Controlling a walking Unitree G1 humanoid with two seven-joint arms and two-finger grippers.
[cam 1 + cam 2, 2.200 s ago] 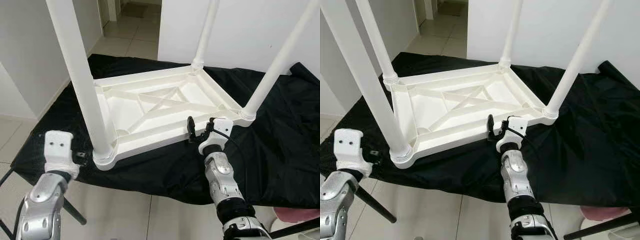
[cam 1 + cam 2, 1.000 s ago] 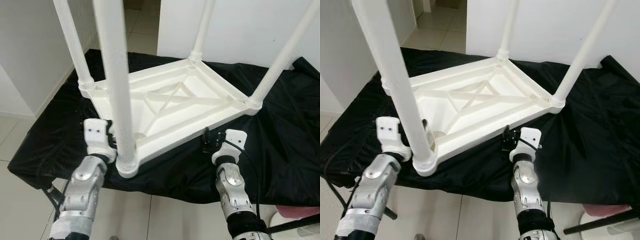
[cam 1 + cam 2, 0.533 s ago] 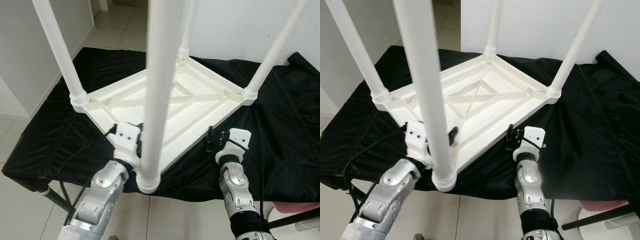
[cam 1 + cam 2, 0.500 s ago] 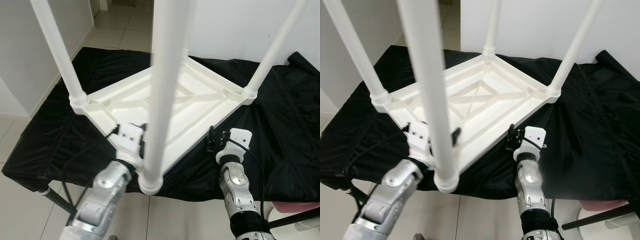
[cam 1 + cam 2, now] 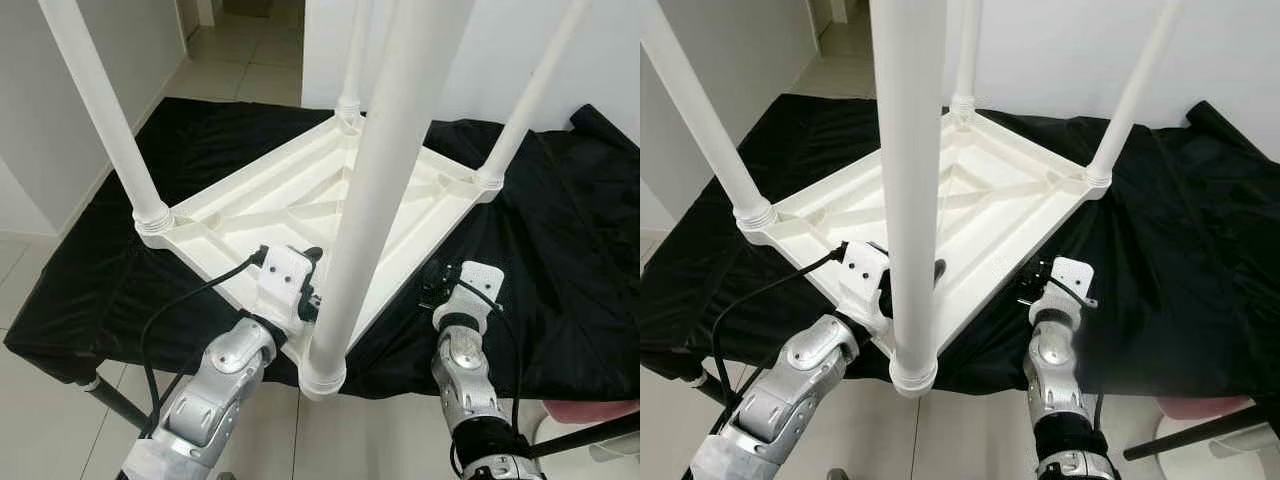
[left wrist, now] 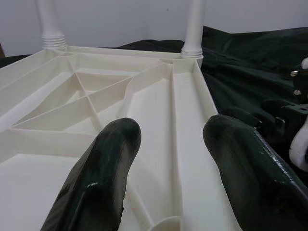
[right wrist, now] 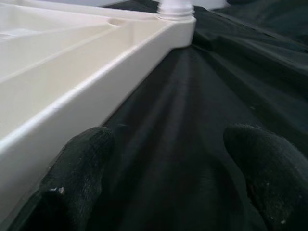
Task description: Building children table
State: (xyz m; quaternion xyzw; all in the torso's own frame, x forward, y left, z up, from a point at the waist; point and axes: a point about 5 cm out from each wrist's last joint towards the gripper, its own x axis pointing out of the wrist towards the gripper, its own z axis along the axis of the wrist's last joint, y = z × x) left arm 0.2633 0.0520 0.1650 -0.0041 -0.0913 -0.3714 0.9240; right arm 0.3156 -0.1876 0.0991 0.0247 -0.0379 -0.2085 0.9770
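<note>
A white plastic children's table (image 5: 270, 205) lies upside down on a black cloth (image 5: 90, 270), with its four legs pointing up. The nearest leg (image 5: 375, 190) stands at the corner that overhangs the front edge. My left gripper (image 5: 308, 285) is at the rim just left of that leg, open. In the left wrist view its fingers (image 6: 98, 178) straddle a rim of the ribbed underside (image 6: 62, 101). My right gripper (image 5: 430, 282) sits low on the cloth beside the table's near right edge, open. The right wrist view has cloth between the fingers (image 7: 77, 168) and the table's side wall (image 7: 72, 86) alongside.
The cloth-covered surface ends near me, with tiled floor (image 5: 60, 420) below. A black stand leg (image 5: 115, 400) angles out under the left front. White walls rise behind and to the left. A pink object (image 5: 590, 412) is at the lower right.
The table has turned on the cloth, its near corner swinging right toward the middle. My left arm has moved right and forward with that corner. The right gripper has shifted and come down.
</note>
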